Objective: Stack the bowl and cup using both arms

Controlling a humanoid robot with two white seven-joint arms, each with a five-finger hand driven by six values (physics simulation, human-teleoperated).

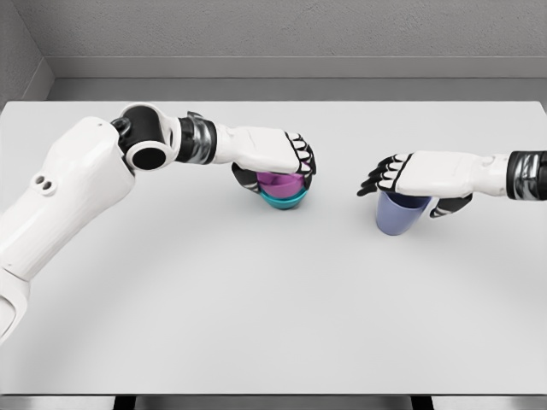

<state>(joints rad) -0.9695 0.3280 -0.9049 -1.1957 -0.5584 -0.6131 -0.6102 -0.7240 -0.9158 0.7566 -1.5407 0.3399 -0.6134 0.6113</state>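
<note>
A magenta bowl [280, 181] sits nested inside a teal bowl [285, 201] near the table's middle. My left hand [286, 166] lies over the magenta bowl with its fingers curled around the rim. To the right stands a lavender cup [398, 215], upright on the table. Over its top hovers my right hand [402, 181], fingers pointing left and the thumb tucked behind the cup's right side; the grip on the cup looks loose.
The white table [256, 299] stretches wide in front of both objects. Its front edge runs along the bottom of the view. A grey wall stands behind the far edge.
</note>
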